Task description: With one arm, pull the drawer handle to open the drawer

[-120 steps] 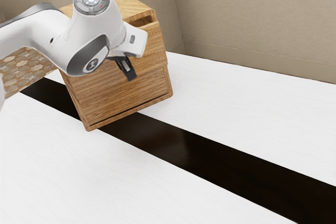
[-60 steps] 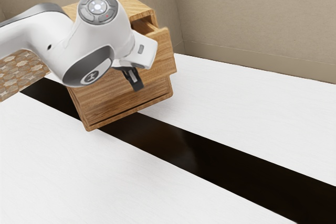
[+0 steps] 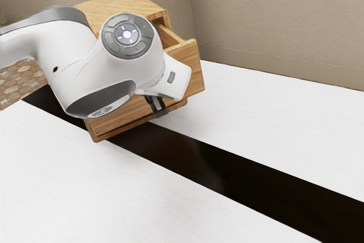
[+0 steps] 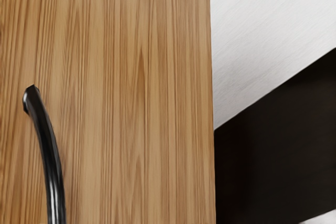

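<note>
A wooden cabinet (image 3: 116,3) stands at the back on the exterior view's left. Its top drawer (image 3: 192,66) is pulled partly out toward the exterior view's right, with its side wall (image 3: 170,35) showing. My white hand covers most of the drawer front. My gripper (image 3: 157,106) pokes out below the hand as a dark finger at the drawer front, and the drawer travels with it. In the wrist view the drawer front (image 4: 131,103) is very close, with its curved black handle (image 4: 46,150) running down past the picture's edge.
The cabinet sits on a white table (image 3: 267,112) crossed by a broad black strip (image 3: 227,174). A patterned surface (image 3: 17,81) lies behind my arm at the exterior view's left. Beige walls (image 3: 273,9) rise behind the table.
My hand has moved toward the exterior view's right and nearer the camera. The top drawer has slid out of the cabinet with it, from nearly flush to well out.
</note>
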Controlling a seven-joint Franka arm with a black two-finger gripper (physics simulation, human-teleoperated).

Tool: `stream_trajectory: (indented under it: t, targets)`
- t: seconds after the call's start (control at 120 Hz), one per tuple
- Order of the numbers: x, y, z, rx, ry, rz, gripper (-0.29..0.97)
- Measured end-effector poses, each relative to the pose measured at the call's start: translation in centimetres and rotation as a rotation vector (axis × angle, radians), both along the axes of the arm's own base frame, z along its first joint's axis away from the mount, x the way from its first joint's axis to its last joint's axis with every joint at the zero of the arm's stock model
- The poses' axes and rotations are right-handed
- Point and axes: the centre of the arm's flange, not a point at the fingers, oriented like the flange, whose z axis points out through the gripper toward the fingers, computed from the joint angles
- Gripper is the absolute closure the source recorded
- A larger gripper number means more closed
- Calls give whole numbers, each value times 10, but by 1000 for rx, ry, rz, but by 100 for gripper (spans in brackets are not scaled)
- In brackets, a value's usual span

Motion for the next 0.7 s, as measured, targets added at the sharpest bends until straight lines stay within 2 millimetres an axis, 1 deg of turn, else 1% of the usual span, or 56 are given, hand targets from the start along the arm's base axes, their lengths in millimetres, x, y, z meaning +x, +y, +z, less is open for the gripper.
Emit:
stream_trajectory:
  t: [0.05,0.108,0.133,0.15,0.217,0.3,0.375,0.525,0.575,0.592,0.658,0.7]
  targets:
    - [-2,-5,0,6,-4,4,16]
    - [-6,-13,0,11,-8,7,25]
    - [-10,-19,0,18,-11,4,32]
    - [-13,-28,1,23,-15,-9,45]
    - [-24,-36,1,36,-22,-4,30]
    - [-37,-46,3,44,-33,4,19]
    - [-43,-54,4,51,-41,14,13]
    - [-44,-51,12,46,-64,58,6]
    - [-44,-53,27,17,-88,80,5]
    - [-43,-58,36,-5,-100,84,5]
    - [-45,-89,74,-103,-133,87,4]
    - [-42,-96,93,-202,-126,116,4]
